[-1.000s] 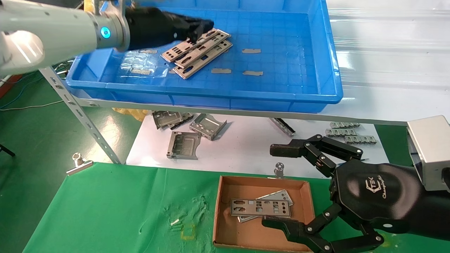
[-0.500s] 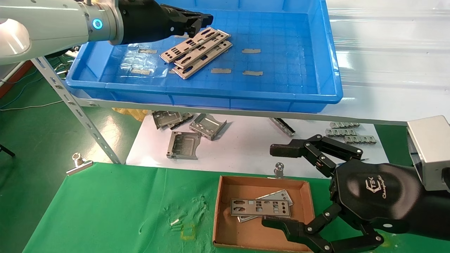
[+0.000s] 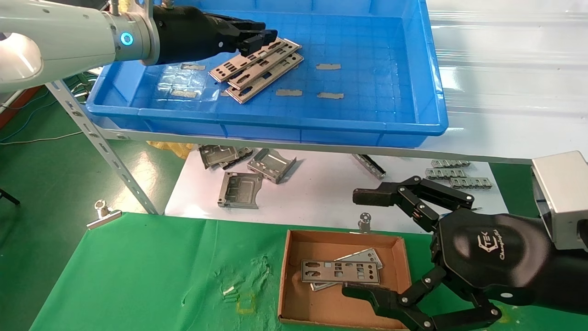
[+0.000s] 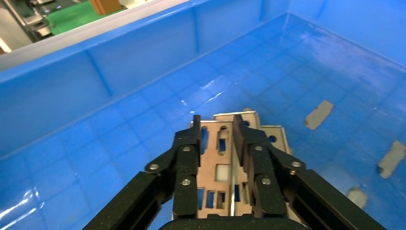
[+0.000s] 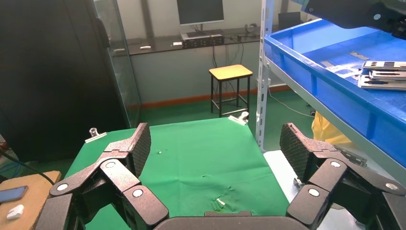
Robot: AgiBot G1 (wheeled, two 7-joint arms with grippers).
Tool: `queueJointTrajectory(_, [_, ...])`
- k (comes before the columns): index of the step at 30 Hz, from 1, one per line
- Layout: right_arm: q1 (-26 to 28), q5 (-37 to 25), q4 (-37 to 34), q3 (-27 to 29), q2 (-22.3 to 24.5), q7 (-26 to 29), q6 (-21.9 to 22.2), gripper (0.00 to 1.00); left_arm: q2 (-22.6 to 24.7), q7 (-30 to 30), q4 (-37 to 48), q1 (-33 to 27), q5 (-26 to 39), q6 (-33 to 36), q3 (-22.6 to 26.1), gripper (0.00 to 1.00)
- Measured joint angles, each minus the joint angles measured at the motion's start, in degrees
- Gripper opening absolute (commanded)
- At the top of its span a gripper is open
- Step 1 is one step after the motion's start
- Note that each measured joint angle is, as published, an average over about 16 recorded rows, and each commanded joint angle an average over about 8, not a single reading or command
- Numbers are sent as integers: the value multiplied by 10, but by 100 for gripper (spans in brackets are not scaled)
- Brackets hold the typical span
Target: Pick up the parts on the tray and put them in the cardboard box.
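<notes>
Green cloth covers the near tabletop, on which the cardboard box sits toward the near right corner; behind it a raised shelf carries the tray. Two parts already lie overlapped inside the cardboard box. Three more, the stacked parts, rest fanned on the tray floor just left of its middle, among grey tape pieces. Left gripper is over the far end of the stack, fingers slightly parted to either side of the topmost plate and opening. Right gripper is parked wide open beside the box's right wall, holding nothing. Judged progress: under halfway, with three plates left to carry. Folded brackets and toothed strips lie on the white sheet under the shelf.
</notes>
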Motion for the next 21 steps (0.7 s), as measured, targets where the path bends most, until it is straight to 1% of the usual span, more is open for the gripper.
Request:
queueJointTrajectory(19, [0,0,0,0,0,0,0,100,2,-63,5,9,0,-14,12,100])
queueJointTrajectory(20, [0,0,0,0,0,0,0,100,2,-66,5,10,0,-16,13,98])
queueJointTrajectory(21, [0,0,0,0,0,0,0,100,2,-69,5,10,1,-18,14,90])
